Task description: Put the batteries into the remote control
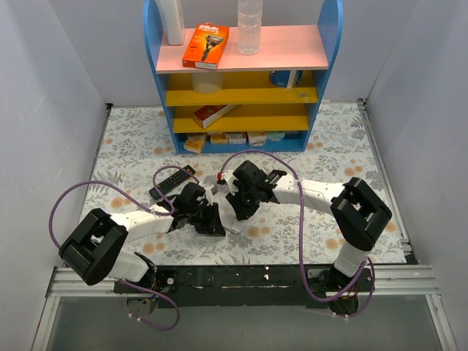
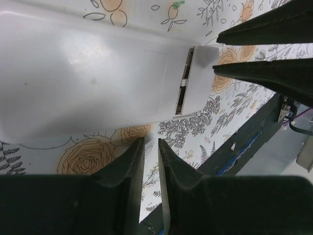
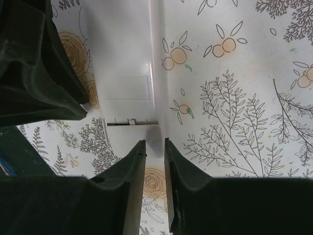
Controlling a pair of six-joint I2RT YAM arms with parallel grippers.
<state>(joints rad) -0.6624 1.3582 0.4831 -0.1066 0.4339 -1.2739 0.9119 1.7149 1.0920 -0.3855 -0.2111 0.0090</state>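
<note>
The remote control (image 2: 98, 73) lies face down on the flowered cloth, its plain white back up, between both grippers (image 1: 225, 208). A thin slit (image 2: 183, 83) shows where the battery cover meets the body, near the remote's end (image 3: 124, 58). My left gripper (image 2: 151, 141) sits just off the remote's long edge, its jaws a narrow gap apart with only cloth between them. My right gripper (image 3: 155, 142) hovers at the remote's cover end, jaws also narrowly apart and holding nothing. The left gripper's fingers (image 3: 44, 73) show dark at that view's upper left. The batteries are out of view.
A longer black remote (image 1: 173, 181) lies just left of the grippers. A blue shelf unit (image 1: 241, 88) stands at the back with an orange box (image 1: 205, 45) and a clear bottle (image 1: 248, 29) on top. The black base rail (image 1: 256, 278) runs along the near edge.
</note>
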